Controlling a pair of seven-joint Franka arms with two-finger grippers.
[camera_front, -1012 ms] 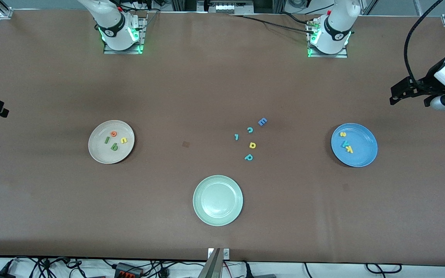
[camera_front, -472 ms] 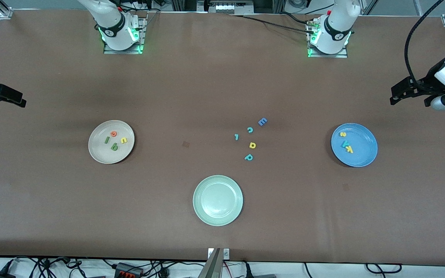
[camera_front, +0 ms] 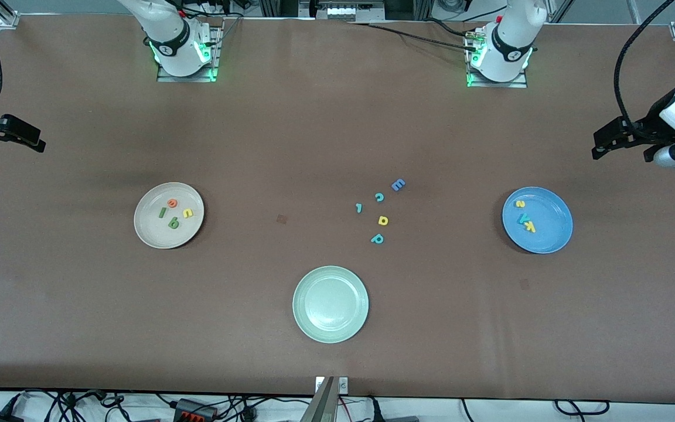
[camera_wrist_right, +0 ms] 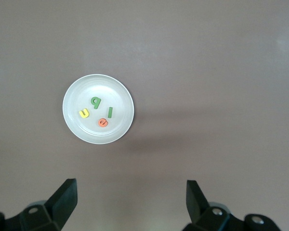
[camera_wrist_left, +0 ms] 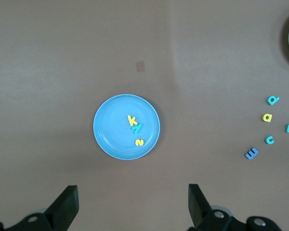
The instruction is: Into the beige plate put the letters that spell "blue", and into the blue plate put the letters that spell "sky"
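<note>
The beige plate (camera_front: 151,230) lies toward the right arm's end of the table. In it are the dark green b (camera_front: 174,223), dark green l (camera_front: 162,212), yellow u (camera_front: 187,213) and orange-red e (camera_front: 172,203). The blue plate (camera_front: 553,232) lies toward the left arm's end and holds the yellow s (camera_front: 520,204), teal y (camera_front: 524,218) and yellow k (camera_front: 529,226). My right gripper (camera_front: 37,140) hangs open and holds nothing over bare table at its end. My left gripper (camera_front: 596,146) is open and holds nothing too, over bare table near the blue plate (camera_wrist_left: 106,139). In the right wrist view the right gripper (camera_wrist_right: 131,185) faces the beige plate (camera_wrist_right: 113,89).
A pale green plate (camera_front: 330,304) sits nearer the front camera, mid-table. Loose letters lie between the plates: a blue E (camera_front: 398,185), teal c (camera_front: 379,197), small teal piece (camera_front: 359,207), yellow letter (camera_front: 382,220) and teal p (camera_front: 377,238). Bare brown table surrounds everything.
My right gripper has come in from the table's edge, farther over the table and a little toward the bases. The left arm and all letters stay put.
</note>
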